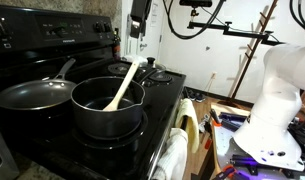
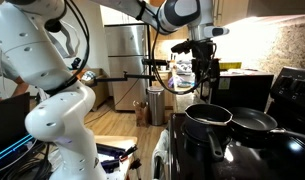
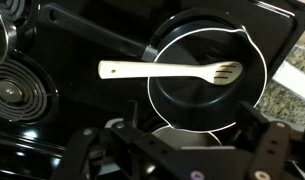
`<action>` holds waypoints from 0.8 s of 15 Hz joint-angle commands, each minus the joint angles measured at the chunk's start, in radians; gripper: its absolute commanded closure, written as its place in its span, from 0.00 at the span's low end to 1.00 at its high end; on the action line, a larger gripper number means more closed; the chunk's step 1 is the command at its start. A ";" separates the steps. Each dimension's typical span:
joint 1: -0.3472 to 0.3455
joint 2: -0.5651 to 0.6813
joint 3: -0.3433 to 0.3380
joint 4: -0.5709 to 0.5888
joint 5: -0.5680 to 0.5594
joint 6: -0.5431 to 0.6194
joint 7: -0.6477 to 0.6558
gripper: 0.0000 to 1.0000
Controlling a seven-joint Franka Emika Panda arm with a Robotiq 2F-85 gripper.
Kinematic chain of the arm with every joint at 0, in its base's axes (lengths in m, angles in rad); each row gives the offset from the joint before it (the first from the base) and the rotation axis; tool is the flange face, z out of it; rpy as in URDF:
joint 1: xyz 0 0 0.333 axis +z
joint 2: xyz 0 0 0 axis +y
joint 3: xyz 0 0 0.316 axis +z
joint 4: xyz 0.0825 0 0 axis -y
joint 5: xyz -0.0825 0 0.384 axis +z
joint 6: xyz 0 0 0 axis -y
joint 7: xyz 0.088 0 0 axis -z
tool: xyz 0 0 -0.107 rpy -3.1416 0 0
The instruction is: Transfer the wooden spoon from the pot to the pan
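Observation:
The wooden spoon [image 1: 122, 85] leans in the black pot [image 1: 107, 108] on the stove's front burner, its handle sticking out over the rim. In the wrist view the spoon [image 3: 172, 70] lies across the pot [image 3: 207, 95], slotted bowl inside and handle pointing left. The frying pan [image 1: 32, 96] with its silver handle sits beside the pot; it also shows in an exterior view [image 2: 254, 122] behind the pot [image 2: 207, 120]. My gripper [image 2: 202, 68] hangs open and empty well above the pot. Its fingers show at the wrist view's bottom [image 3: 182, 150].
The black stove [image 1: 162, 100] has a coil burner [image 3: 12, 90] next to the pot and a raised back panel [image 1: 52, 25]. A white towel [image 1: 172, 155] hangs on the oven door. The robot's white base [image 1: 272, 100] stands beside the stove.

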 commanded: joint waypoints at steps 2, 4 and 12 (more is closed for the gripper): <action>0.036 0.057 -0.074 0.035 0.082 -0.066 -0.276 0.00; 0.037 0.088 -0.090 0.057 0.078 -0.118 -0.372 0.00; 0.032 0.117 -0.089 0.064 0.031 -0.140 -0.516 0.00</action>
